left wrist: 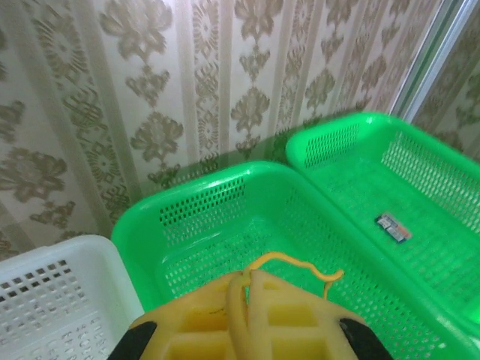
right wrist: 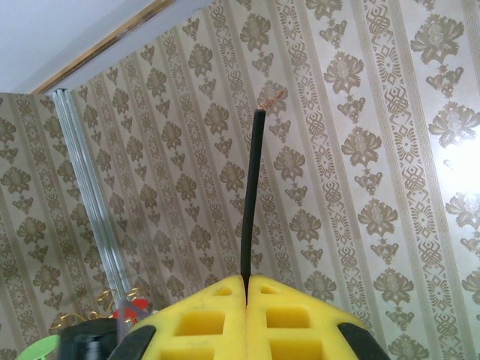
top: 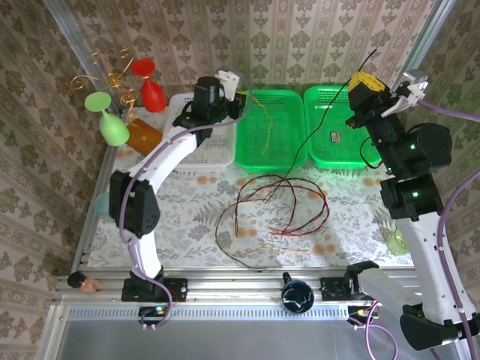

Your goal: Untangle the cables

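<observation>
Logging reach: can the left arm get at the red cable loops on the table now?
Probably not yet: its fingers are shut on the yellow cable over the middle green basket. The red loops themselves lie in the open on the table.

Left fingers [left wrist: 296, 322] seemingly pinched together, right fingers [right wrist: 292, 319] pinched

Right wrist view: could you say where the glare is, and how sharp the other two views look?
Right wrist: the wallpaper washes out at the right edge, while the black cable is sharp. Left wrist: the yellow fingers are soft, the green basket crisp. Top external: even light, cables sharp.
</observation>
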